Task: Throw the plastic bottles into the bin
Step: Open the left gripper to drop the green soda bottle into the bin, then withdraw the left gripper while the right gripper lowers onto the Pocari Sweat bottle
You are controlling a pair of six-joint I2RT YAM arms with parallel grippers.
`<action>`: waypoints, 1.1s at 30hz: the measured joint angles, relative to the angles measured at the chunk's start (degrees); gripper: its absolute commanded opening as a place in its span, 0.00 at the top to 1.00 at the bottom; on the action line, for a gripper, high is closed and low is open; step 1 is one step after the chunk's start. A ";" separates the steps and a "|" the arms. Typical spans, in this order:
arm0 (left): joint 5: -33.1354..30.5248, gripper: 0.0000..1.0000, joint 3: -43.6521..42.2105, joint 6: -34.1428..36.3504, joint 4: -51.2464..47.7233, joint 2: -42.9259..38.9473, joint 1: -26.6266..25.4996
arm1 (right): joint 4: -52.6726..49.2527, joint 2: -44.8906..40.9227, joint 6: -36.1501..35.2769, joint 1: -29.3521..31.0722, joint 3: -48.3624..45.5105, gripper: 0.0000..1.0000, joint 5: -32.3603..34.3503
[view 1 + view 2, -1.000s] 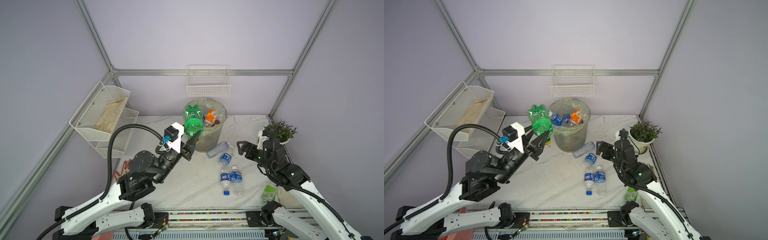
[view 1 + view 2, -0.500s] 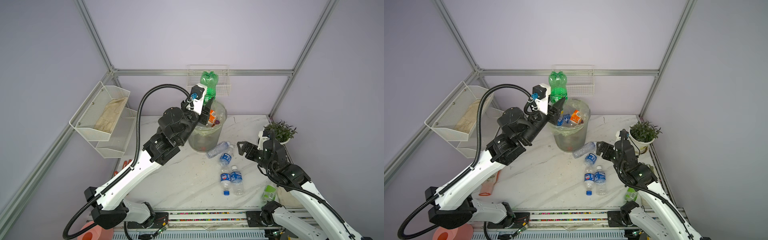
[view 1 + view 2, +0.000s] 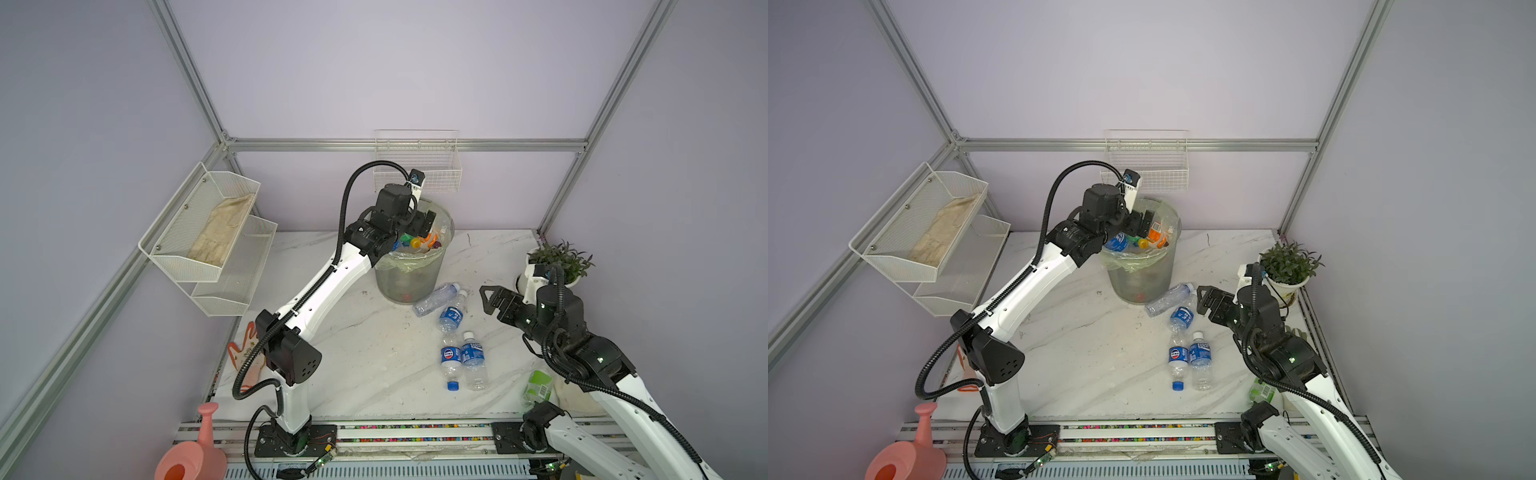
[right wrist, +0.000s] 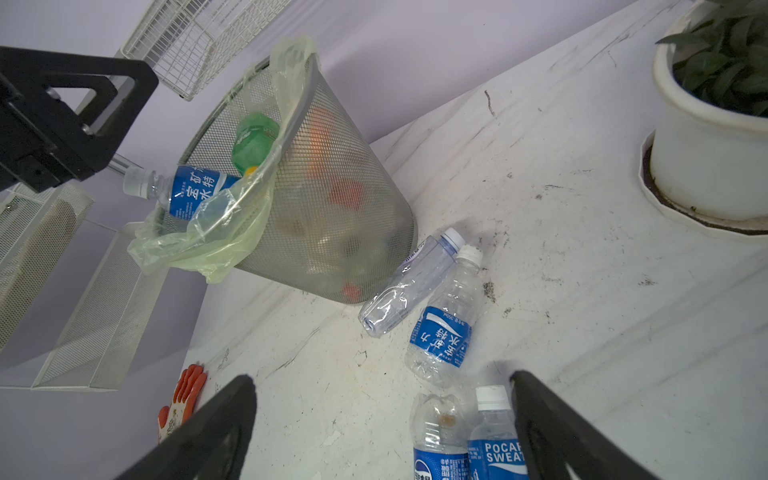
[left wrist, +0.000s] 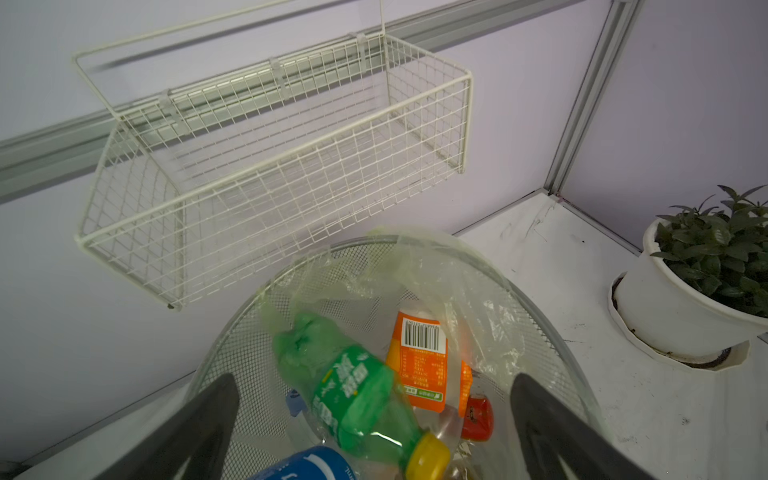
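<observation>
Right claw (image 4: pixel 381 377), jaws apart and empty, hangs nearest the blue-label bottle (image 4: pixel 442 336) lying on the table (image 4: pixel 582 291) near the bin (image 4: pixel 332 187), lengthwise ahead with cap farther off; left claw (image 5: pixel 374 384) gapes empty over the bin.

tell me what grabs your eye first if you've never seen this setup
The grey mesh bin at the back of the marble table stands out, heaped with bottles, with the left pincer open right above it and a green bottle lying on top of the heap. Next come the loose bottles lying on the table near the bin's foot, with the open right pincer hovering beside them.
</observation>
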 measured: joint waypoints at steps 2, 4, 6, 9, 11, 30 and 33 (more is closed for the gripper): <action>-0.94 0.00 -1.16 1.11 1.64 -4.33 -2.62 | 0.00 -0.04 0.00 0.00 -0.04 0.02 -0.04; -1.01 0.00 -1.81 1.62 3.32 -9.27 -4.90 | 0.00 0.09 0.00 0.00 -0.17 0.02 -0.20; -0.85 0.00 -2.19 2.01 5.88 -14.91 -6.43 | -0.02 0.44 0.00 0.00 -0.39 0.03 -0.44; -1.14 0.00 -4.09 1.99 9.42 -21.66 -6.03 | -0.09 0.61 0.04 0.00 -1.01 0.03 -0.85; -1.44 0.00 -6.45 1.90 11.04 -24.90 -5.64 | -0.35 0.61 0.11 0.00 -1.31 0.02 -0.87; -2.25 0.00 -34.58 -2.62 13.25 -41.46 -5.73 | -0.96 6.23 1.27 0.00 -11.02 0.03 -4.33; -2.71 0.00 -38.69 -4.09 13.99 -44.41 -5.73 | -0.55 6.27 1.70 0.00 -12.24 0.06 -4.98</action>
